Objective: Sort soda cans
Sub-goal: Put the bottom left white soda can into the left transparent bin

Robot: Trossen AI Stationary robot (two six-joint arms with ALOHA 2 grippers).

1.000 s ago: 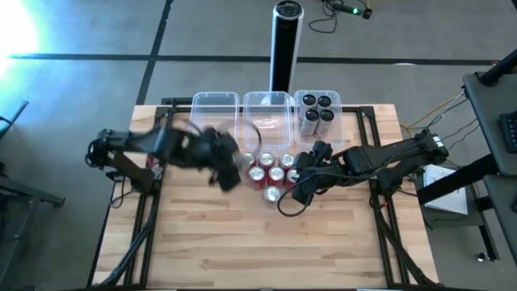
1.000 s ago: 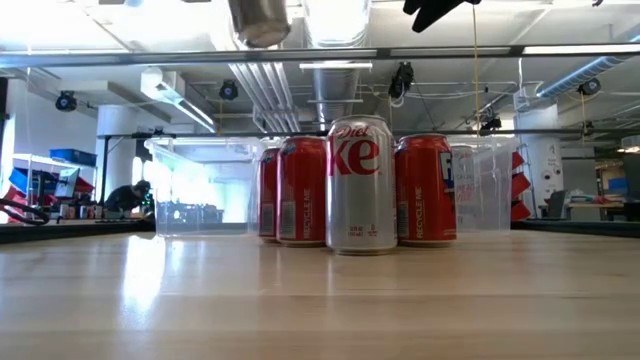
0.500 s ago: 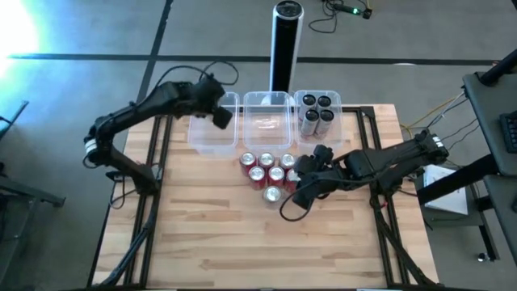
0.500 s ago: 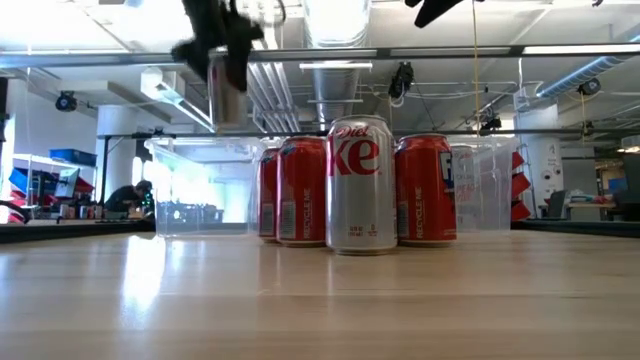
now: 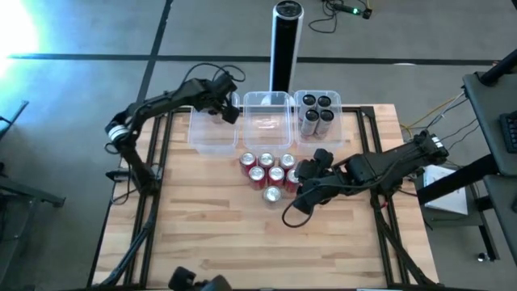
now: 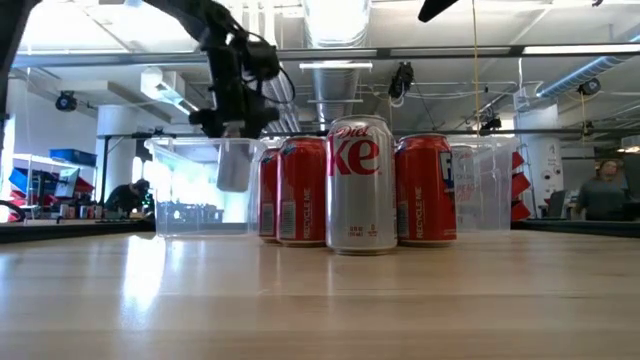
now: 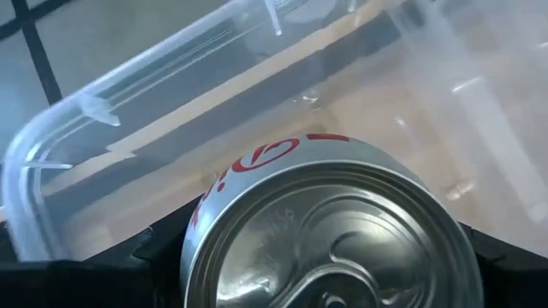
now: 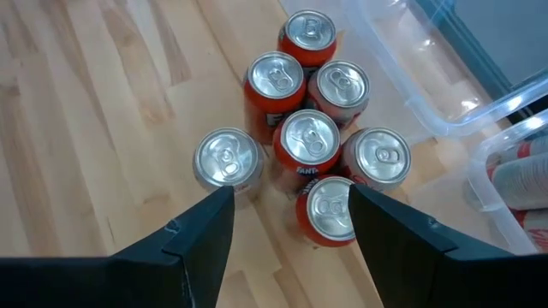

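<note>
The left tool (image 5: 227, 107) is gripping an upright silver can (image 7: 321, 227) inside the left tub (image 5: 199, 139), well above its floor, while the right tool (image 8: 287, 224), fingers parted and empty, is hovering over the cluster of cans (image 5: 267, 170) on the worktop (image 5: 210, 234).

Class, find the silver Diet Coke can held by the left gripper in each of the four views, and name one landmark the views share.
High view: hidden under the left gripper, above the left clear tub.
Low view: silver Diet Coke can hangs inside that tub, left of the red cans.
Left wrist view: can fills the foreground.
Right wrist view: not visible.
Shared landmark: the row of clear tubs.
</note>
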